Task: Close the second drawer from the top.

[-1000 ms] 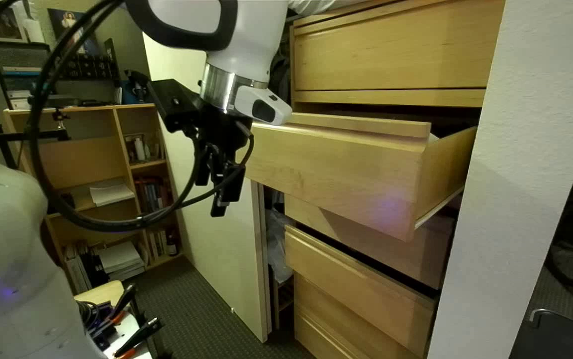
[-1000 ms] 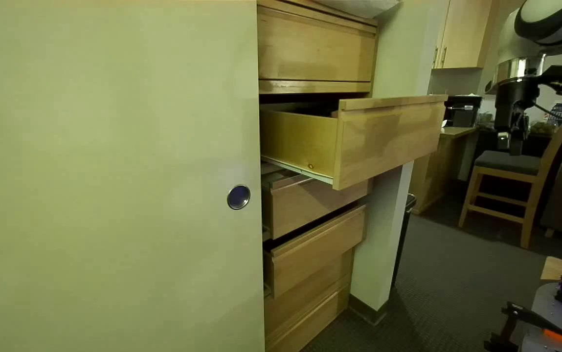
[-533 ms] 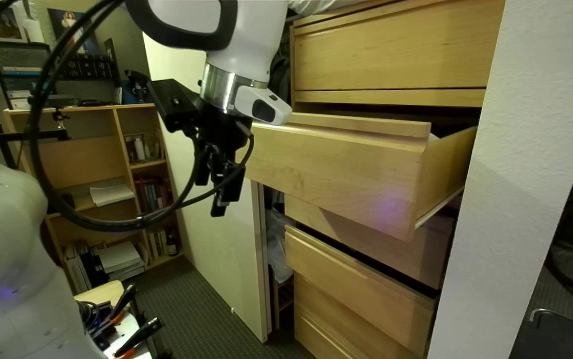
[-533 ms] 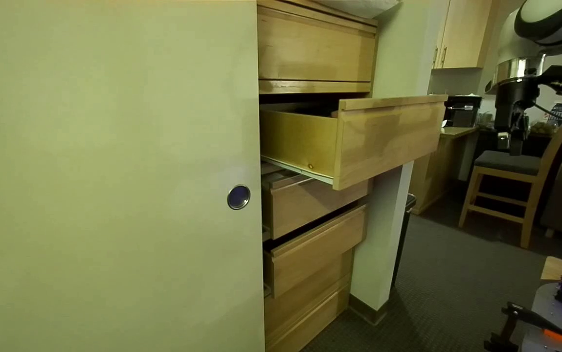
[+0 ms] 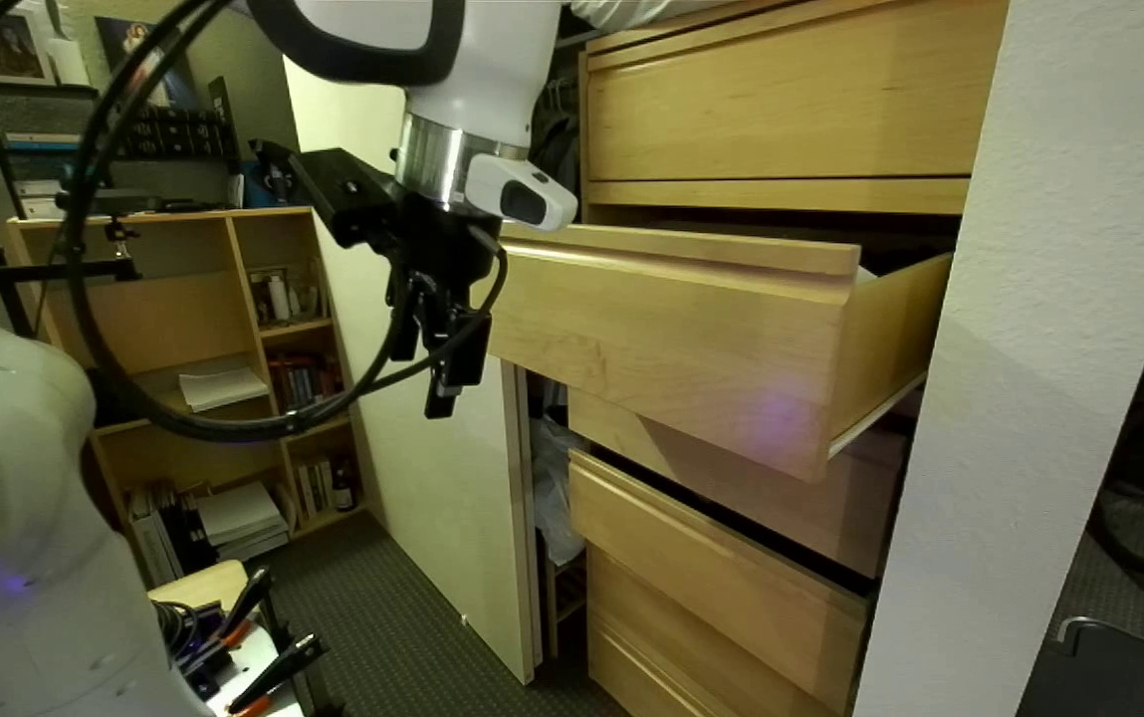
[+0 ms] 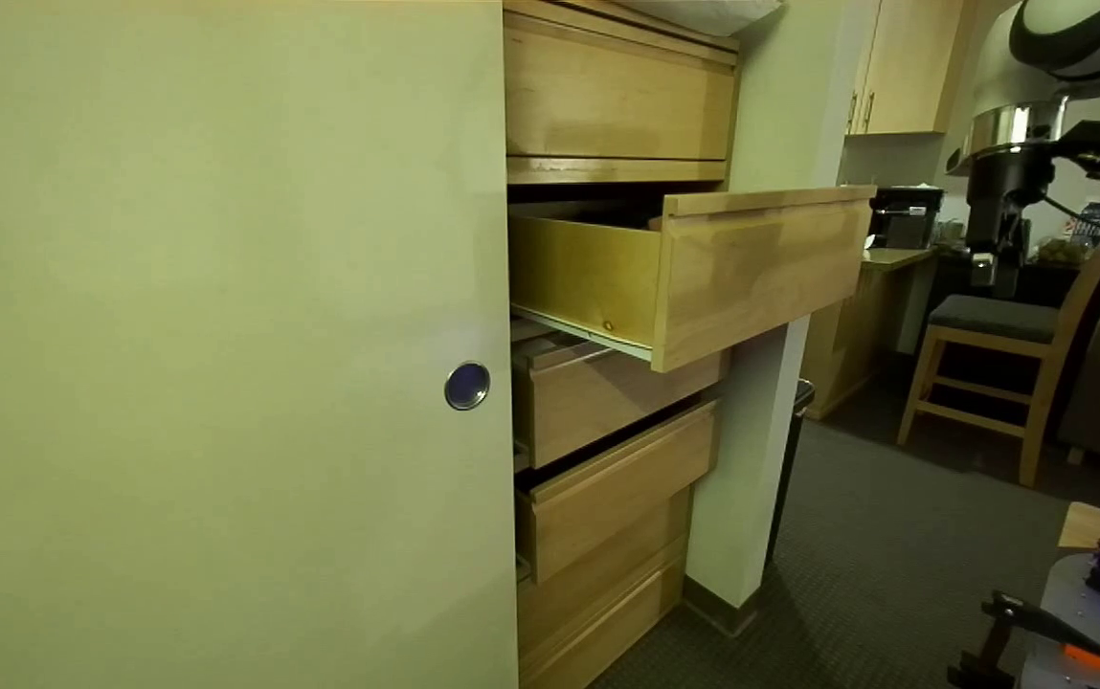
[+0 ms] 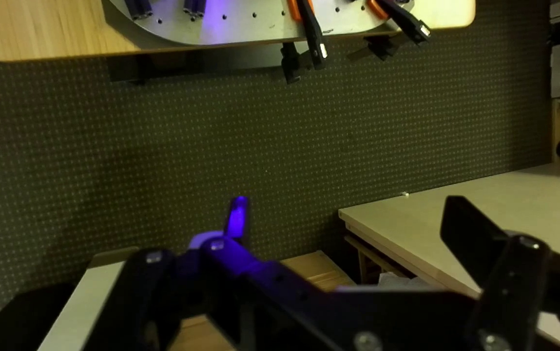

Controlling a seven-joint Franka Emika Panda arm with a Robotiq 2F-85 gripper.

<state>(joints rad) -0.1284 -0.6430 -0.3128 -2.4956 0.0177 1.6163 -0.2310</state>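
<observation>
Starting at the left of an exterior view, you have the white lower part of your arm, with two black clamps, marked with orange, near it. Behind stands a wooden bookcase holding books and stacked paper. Further right, your gripper hangs fingertips-down in front of a pale panel. Its fingers are spread wide (the wrist view gives you carpet and the panel's edge between them). Next comes the second drawer from the top, which in both exterior views stands well out of its cabinet, its flat front and wooden side showing. In an exterior view you can see your gripper well apart from that front. Above, the top drawer sits flush; below, the third drawer and the fourth drawer jut out a little. Under those, two more pale drawer fronts sit further in than the fourth. Last, at the right, rises a textured white wall beside the cabinet.
</observation>
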